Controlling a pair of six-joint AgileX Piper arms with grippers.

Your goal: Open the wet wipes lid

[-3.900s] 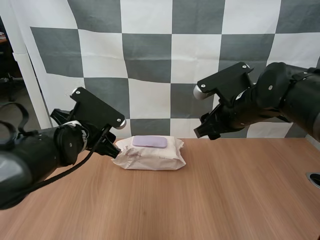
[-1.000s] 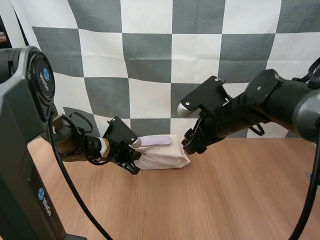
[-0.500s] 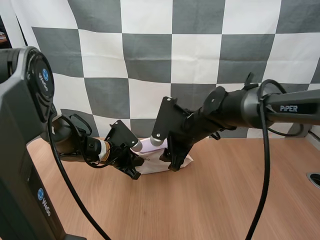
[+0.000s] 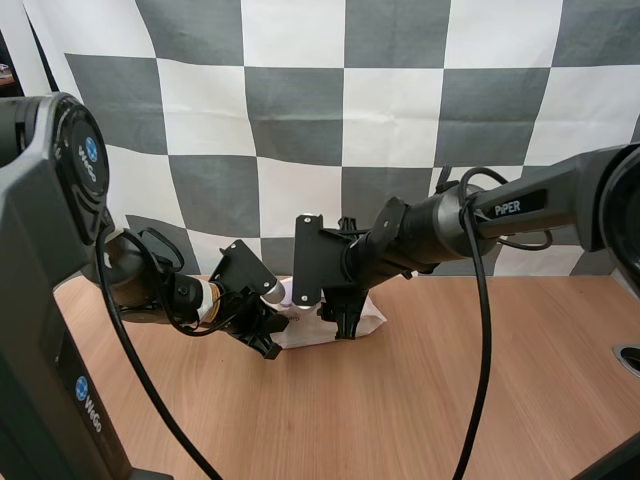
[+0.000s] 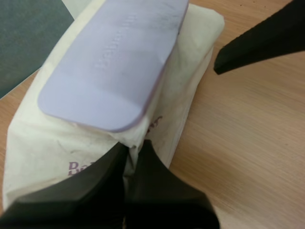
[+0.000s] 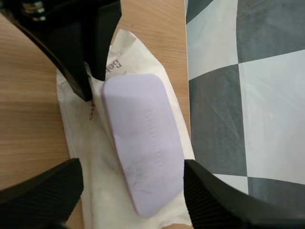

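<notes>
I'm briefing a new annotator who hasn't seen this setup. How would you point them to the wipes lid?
On the light wooden table lies one soft cream pack of wet wipes. On its top sits the smooth lilac rounded-rectangle plastic lid, the only pale purple, smooth-faced piece against that crinkled cream pack.

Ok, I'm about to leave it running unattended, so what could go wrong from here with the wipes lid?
1. The left gripper pinches only a thin fold of wrapper on the wet wipes pack. It may slip or tear, letting the pack lift with the lid.
2. The right gripper, open, straddles the flat, closed lid. Closing might squeeze the soft pack instead of catching the lid's edge.
</notes>
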